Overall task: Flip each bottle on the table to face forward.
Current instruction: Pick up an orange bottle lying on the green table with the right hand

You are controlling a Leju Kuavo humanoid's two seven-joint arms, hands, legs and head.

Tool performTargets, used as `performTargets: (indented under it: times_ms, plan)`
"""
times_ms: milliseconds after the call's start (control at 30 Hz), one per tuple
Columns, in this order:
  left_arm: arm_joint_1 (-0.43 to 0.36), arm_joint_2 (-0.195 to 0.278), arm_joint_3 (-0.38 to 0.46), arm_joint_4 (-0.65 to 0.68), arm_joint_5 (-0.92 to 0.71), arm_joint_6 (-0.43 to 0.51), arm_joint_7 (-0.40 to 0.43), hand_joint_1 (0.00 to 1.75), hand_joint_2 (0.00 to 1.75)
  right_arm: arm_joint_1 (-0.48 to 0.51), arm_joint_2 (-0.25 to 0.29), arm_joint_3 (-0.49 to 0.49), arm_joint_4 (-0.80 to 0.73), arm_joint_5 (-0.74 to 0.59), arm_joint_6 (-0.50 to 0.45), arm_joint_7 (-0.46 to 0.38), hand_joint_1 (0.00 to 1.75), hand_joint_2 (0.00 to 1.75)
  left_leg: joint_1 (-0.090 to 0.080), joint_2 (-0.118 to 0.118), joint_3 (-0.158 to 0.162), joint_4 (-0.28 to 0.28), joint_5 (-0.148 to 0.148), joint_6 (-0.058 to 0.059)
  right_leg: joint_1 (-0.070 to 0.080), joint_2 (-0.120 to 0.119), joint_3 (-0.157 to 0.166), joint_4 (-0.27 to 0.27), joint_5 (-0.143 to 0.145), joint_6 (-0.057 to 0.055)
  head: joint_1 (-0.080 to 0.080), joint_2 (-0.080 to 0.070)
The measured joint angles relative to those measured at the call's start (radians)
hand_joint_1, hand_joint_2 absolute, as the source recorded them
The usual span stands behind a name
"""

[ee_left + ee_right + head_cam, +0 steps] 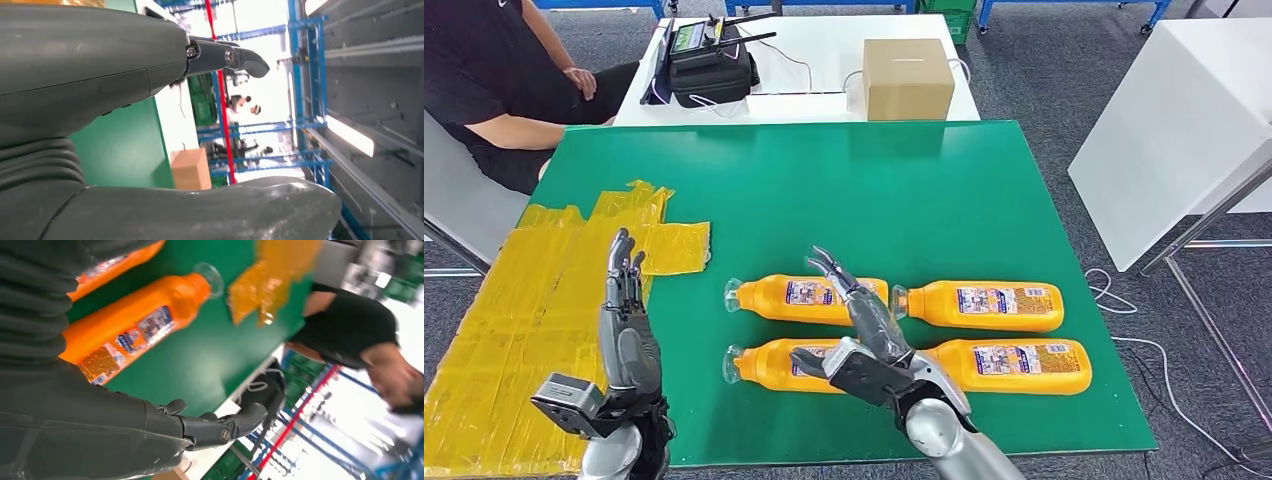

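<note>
Both hands are held with fingers spread, nothing gripped. Left hand [624,330] is raised at lower left of the head view, beside yellow tape [534,300]. Right hand [869,345] is seen at lower centre, above four orange bottles [984,305] laid in two rows on the green table [874,190], labels up. A person [494,80] is seated at upper left.

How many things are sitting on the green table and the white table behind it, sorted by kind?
Orange bottles: 4 (far left, far right, near left, near right)
Yellow tape patch: 1
Cardboard box: 1
Black bag: 1
Total: 7
</note>
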Motion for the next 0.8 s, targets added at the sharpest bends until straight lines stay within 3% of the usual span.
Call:
performTargets:
  times_ms: [500,800]
  plan:
    - [0.004,0.003,0.022,0.000,0.005,0.001,0.000,0.00,0.00,-0.035,-0.042,0.072,0.009,0.039,0.011,0.050,0.00,1.75,0.000,0.000,0.000,0.000,0.000,0.000,0.000,0.000,0.000,0.000,0.000,0.000,0.000,0.000]
    - [0.010,0.004,0.047,0.000,0.015,-0.004,0.002,0.00,0.00,-0.062,-0.080,0.133,0.010,0.145,0.042,0.194,0.00,1.75,0.000,0.000,0.000,0.000,0.000,0.000,0.000,0.000,0.000,0.000,0.000,0.000,0.000,0.000]
